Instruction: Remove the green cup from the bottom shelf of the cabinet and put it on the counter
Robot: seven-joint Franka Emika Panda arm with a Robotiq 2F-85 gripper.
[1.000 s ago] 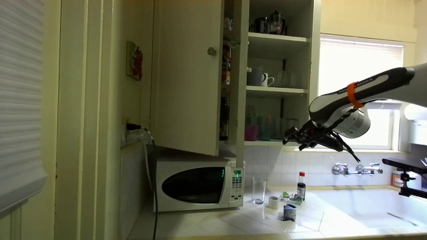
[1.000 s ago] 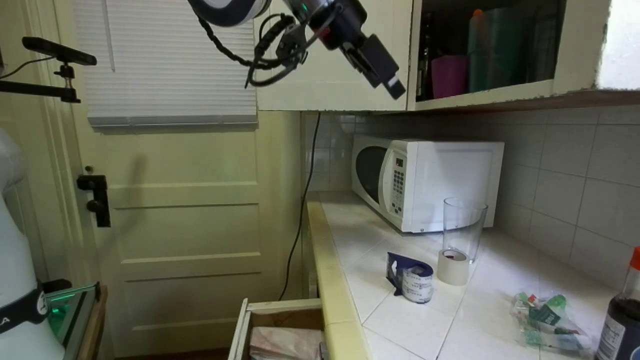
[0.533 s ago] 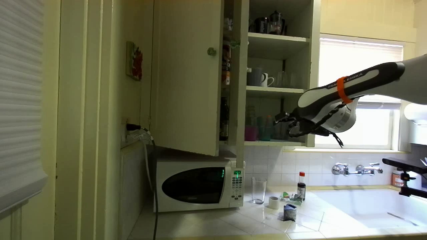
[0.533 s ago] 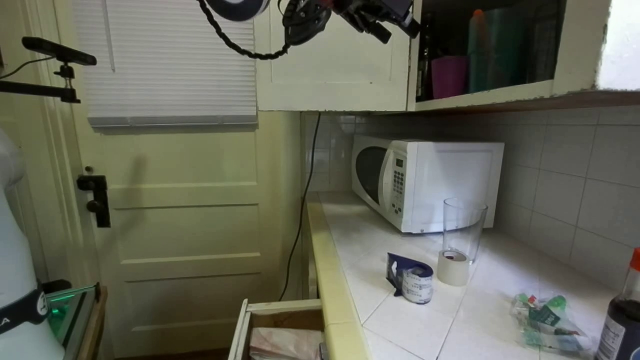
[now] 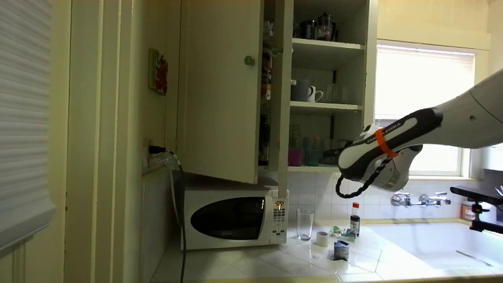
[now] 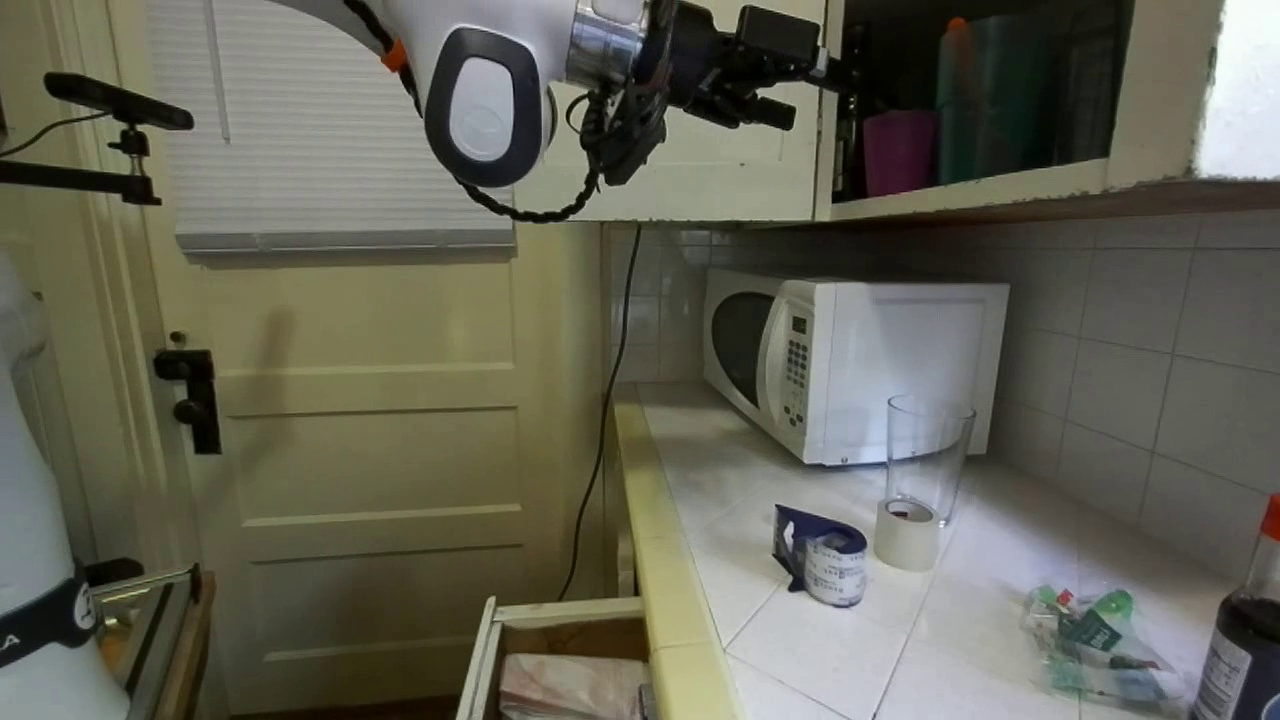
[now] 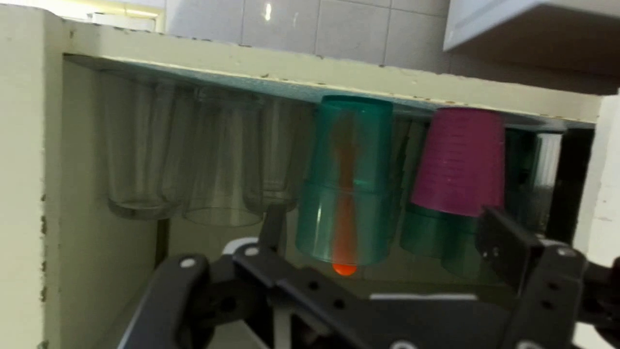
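The green cup stands on the bottom shelf of the cabinet. The wrist picture is upside down, so the shelf is at its top. A long orange object shows through the cup; I cannot tell whether it is inside or behind. The green cup also shows in both exterior views. My gripper is open and empty, its fingers wide apart, facing the cup from in front. An exterior view shows the gripper level with the shelf opening. The counter lies below.
A pink cup stands beside the green cup, with clear glasses on the other side. The cabinet door stands open. On the counter are a microwave, a tall glass, tape rolls, a plastic bag and a bottle.
The gripper has risen and tilted from pointing downward to nearly level. It has moved towards the bottom shelf opening. The cups have not moved.
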